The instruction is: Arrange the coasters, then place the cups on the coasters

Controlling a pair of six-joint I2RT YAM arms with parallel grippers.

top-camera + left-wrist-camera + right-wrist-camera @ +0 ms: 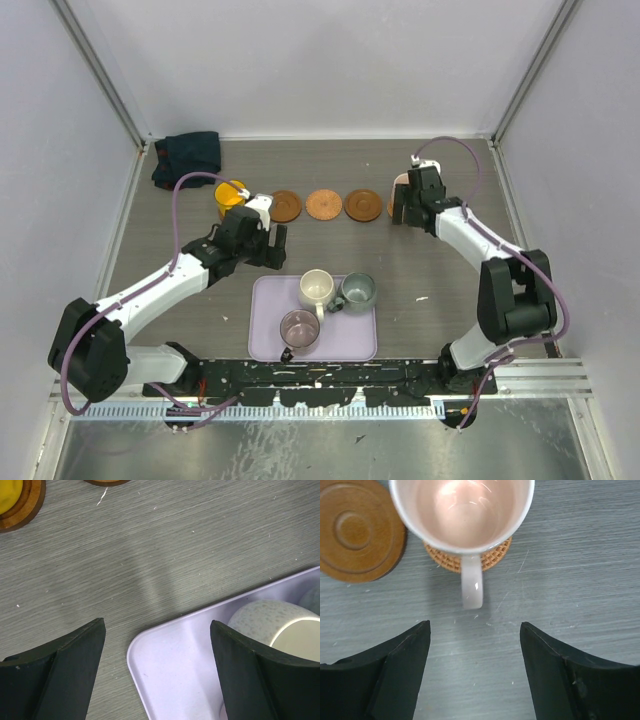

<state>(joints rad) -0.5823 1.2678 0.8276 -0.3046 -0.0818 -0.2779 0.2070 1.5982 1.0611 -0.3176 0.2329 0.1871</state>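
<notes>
Now cream cup (270,622) sits lower right of the left jaws, apart over the tray (175,675) corner; right jaws apart, below pink cup (462,510).

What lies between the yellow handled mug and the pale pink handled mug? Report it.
Three round brown wooden coasters, all without cups, in a row; the top view shows them between the yellow mug and the pale pink mug.

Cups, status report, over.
Left gripper open, empty, over tray corner. Right gripper open, pink cup standing free on coaster. Yellow cup seated; three cups in tray, three coasters bare. No obstruction seen.
</notes>
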